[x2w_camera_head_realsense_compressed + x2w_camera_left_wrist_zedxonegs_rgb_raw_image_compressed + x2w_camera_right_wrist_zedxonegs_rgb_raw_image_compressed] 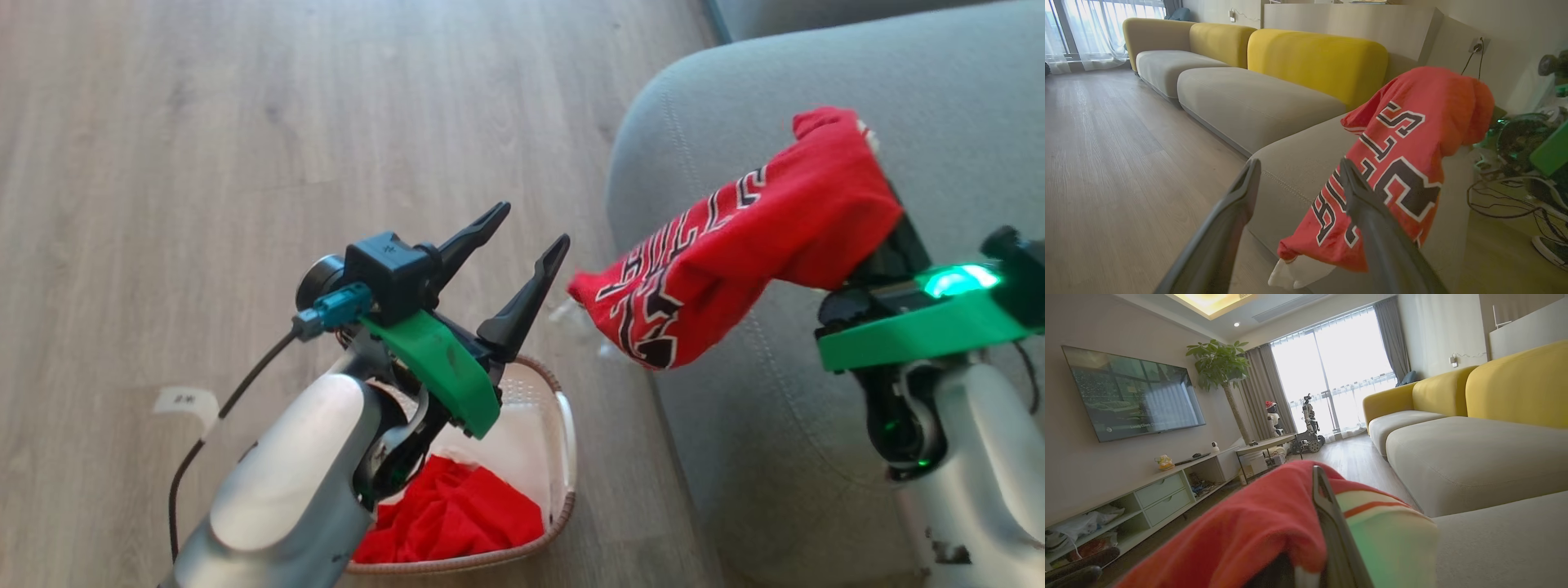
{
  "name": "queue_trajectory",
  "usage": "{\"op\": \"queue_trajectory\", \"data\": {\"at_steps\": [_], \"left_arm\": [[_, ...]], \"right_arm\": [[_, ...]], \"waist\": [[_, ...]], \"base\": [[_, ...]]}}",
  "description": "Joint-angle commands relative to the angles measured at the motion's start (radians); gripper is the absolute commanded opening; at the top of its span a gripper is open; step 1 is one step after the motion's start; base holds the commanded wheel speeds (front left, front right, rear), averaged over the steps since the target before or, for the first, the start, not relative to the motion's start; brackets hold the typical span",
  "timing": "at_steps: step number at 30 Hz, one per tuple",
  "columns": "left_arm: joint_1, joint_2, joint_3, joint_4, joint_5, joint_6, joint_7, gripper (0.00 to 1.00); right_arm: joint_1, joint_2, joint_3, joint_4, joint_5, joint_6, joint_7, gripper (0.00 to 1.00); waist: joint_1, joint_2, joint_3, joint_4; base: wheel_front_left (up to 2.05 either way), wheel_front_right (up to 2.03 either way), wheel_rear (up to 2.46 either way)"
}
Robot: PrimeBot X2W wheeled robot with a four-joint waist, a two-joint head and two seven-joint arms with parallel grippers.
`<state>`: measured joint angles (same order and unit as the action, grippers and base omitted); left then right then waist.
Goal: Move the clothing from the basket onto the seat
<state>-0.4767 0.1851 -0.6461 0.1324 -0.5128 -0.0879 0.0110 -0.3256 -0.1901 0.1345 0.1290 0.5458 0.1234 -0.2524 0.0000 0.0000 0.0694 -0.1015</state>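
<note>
1. Clothing is split between two spots: one red garment (457,514) lies crumpled in the basket (563,457), and a red jersey (735,245) is up in the air over to the right.
2. Far left, a small white label (186,402) is attached to the left arm's dark cable.
3. The left gripper (532,224) hovers above the basket, its two dark fingers spread wide with nothing between them, pointing toward the jersey.
4. The basket stands on the floor just beside the seat (939,98), partly hidden under the left arm.
5. The jersey, with black white-edged lettering and a big number, hangs from the right gripper over the rounded front corner of the seat. Its low end droops out past the edge, near the left gripper's fingertips. I cannot tell whether it touches the cushion.
6. The right gripper (1310,490) is buried in the jersey's upper end, grasping it. One dark finger (1327,514) pokes out, with cloth bunched on either side.
</note>
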Motion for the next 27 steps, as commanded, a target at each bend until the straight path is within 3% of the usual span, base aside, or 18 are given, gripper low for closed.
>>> {"op": "queue_trajectory", "data": {"at_steps": [1, 14, 27], "left_arm": [[-0.034, 0.022, 0.030, -0.036, 0.017, 0.001, -0.023, 1.00], [-0.009, 0.041, 0.002, 0.006, 0.081, 0.016, -0.132, 1.00], [-0.009, 0.055, -0.033, 0.008, 0.103, 0.014, -0.146, 1.00]], "right_arm": [[-0.003, 0.003, -0.006, -0.062, -0.007, 0.007, -0.009, 0.00], [0.051, 0.016, -0.066, -0.179, 0.002, 0.007, -0.004, 0.00], [0.075, 0.022, -0.115, -0.280, 0.009, 0.007, 0.017, 0.00]], "waist": [[0.0000, 0.0000, 0.013, -0.029], [0.0000, 0.0000, 0.045, -0.175], [0.0000, 0.0000, 0.072, -0.308]], "base": [[0.00, 0.00, 0.00], [0.00, 0.00, 0.00], [0.00, 0.00, 0.00]]}}
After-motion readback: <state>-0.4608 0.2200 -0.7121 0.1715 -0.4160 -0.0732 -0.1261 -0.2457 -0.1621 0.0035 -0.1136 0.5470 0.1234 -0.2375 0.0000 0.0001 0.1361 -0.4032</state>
